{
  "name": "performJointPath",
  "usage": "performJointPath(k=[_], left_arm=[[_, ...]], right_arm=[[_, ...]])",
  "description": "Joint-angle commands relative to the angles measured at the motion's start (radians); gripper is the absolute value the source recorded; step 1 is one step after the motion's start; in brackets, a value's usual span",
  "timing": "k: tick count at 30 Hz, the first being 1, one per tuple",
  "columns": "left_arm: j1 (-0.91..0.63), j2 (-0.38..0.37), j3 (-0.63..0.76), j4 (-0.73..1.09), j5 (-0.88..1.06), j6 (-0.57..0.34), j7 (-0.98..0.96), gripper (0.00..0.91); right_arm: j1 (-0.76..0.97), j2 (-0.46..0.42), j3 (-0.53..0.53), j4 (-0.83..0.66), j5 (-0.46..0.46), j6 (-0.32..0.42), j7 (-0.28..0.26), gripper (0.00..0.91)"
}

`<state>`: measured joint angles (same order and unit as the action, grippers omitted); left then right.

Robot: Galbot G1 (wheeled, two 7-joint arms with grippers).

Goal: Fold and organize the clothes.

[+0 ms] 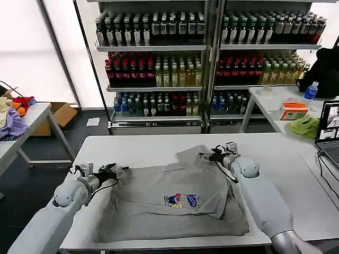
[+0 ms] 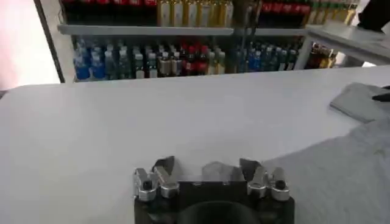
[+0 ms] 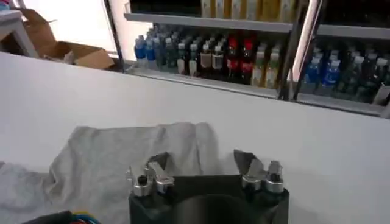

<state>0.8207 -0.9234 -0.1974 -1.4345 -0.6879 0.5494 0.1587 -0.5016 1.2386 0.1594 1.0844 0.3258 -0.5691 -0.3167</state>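
Shirt (image 1: 175, 203) between open grippers.

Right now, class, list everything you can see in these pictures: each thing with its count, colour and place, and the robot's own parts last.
shirt: one, light grey with a multicoloured print, spread on the white table.
shelves of bottles: many, dark, red, yellow and blue, behind the table.
cardboard box: one, brown, on the floor at left.
green cloth: one, lime, on the right side table.
laptop: one, at the right edge.
left gripper: at the shirt's left edge, open.
right gripper: at the shirt's upper right sleeve, open.
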Motion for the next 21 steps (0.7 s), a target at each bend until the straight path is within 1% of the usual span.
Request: performJointPath(k=[1,7,13,18,21], left_arm=[[0.032,0.01,0.027,-0.004,-0.006,0.02,0.001,0.01],[0.119,0.01,-0.008,-0.085,-0.009,0.027,-0.003,0.01],[0.137,0.0,-0.018,-0.118,-0.008,0.027,-0.012,0.01],[0.12,-0.015,-0.026,-0.103,-0.011,0.018,-0.035,0.01],[0.107,-0.016,-0.033,-0.114,-0.012,-0.001,-0.056,0.01]], right_arm=[[0.025,0.021,-0.025,-0.046,-0.003,-0.009,-0.005,0.0],[0.005,0.015,-0.024,-0.015,0.007,-0.01,0.003,0.0],[0.001,0.013,-0.021,0.0,0.014,-0.01,0.011,0.0],[-0.004,0.011,-0.013,0.016,0.044,-0.009,0.024,0.0],[-0.022,0.009,0.004,0.064,0.098,-0.009,0.041,0.0]])
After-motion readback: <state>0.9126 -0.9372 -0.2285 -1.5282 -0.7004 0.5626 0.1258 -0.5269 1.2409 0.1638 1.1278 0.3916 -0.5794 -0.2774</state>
